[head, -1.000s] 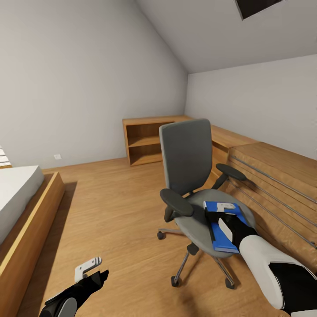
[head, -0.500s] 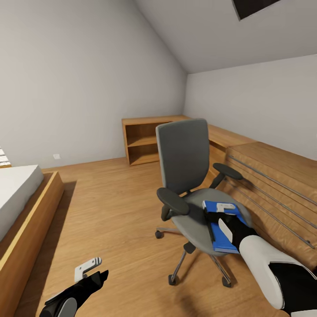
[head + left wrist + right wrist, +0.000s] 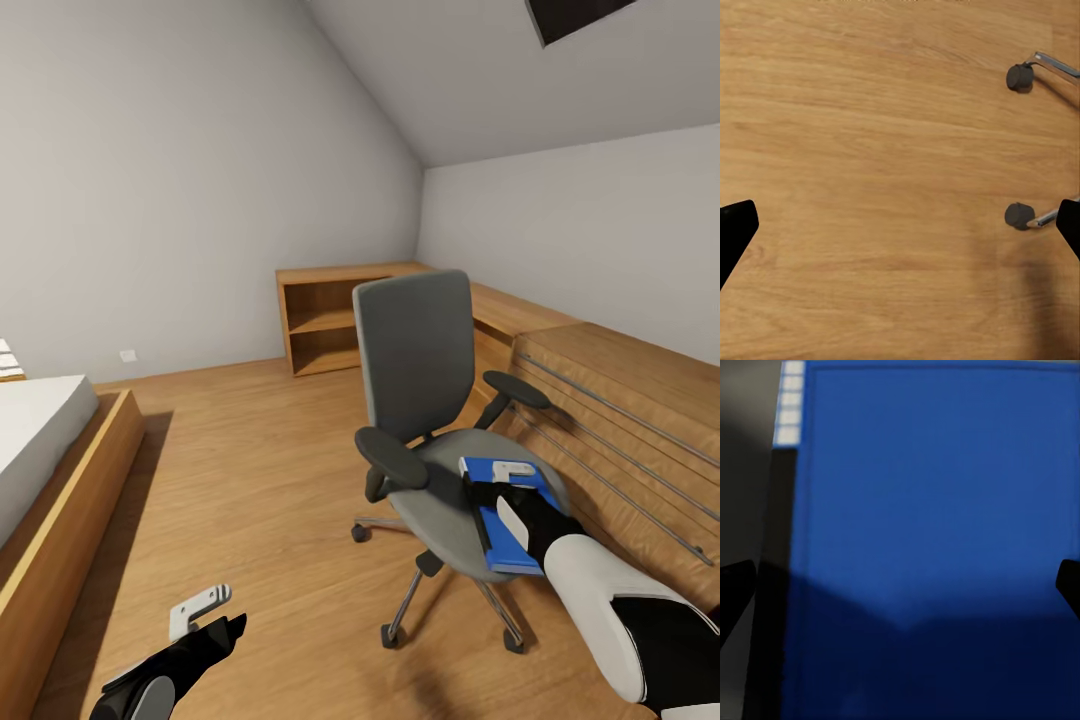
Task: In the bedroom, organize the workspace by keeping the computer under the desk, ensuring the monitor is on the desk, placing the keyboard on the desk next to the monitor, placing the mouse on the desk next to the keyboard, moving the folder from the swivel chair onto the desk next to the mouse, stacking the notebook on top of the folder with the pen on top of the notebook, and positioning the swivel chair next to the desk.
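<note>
Early in the tidy-up: the folder [image 3: 508, 512] lies on the chair [image 3: 430, 430] seat at its 4 o'clock edge, the right gripper [image 3: 500, 495] spread wide over it without gripping, the left gripper [image 3: 200, 608] open and idle above bare floor [image 3: 250, 480]; every desk placement remains.

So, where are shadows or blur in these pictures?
Right wrist view: the folder is soft and blurred, its nearer part darkened by shadow. Left wrist view: a faint shadow on the floor near a caster. Head view: sharp, soft shadow beneath the chair.
</note>
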### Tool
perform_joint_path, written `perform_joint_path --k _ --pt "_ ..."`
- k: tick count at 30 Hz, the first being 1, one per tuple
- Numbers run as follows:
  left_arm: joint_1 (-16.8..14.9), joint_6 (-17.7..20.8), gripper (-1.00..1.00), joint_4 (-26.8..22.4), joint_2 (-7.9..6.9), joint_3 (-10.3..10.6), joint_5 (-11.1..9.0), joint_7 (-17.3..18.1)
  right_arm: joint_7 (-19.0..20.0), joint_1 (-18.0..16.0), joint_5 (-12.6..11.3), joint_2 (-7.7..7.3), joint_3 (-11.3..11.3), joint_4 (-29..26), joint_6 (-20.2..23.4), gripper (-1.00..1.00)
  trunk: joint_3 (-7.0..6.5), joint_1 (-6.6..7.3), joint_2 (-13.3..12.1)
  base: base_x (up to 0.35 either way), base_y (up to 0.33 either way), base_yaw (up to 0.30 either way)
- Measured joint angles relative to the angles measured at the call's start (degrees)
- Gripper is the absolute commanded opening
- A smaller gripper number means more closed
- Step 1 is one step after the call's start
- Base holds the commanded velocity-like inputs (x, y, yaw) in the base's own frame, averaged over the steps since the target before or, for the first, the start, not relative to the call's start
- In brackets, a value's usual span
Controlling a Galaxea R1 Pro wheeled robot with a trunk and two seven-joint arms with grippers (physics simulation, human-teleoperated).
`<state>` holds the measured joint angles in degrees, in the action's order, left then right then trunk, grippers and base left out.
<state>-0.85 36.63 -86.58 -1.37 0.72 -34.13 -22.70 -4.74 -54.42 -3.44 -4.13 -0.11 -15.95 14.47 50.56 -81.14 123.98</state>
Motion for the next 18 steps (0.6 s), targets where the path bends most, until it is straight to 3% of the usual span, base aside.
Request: perform_joint_path --k 18 --pt "0.0 0.0 1.0 -0.01 0.0 0.0 0.02 -0.04 0.01 0.02 -0.21 -0.01 -0.22 1.39 0.0 1.0 -3.22 3.95 -7.22 0.0 0.0 0.0"
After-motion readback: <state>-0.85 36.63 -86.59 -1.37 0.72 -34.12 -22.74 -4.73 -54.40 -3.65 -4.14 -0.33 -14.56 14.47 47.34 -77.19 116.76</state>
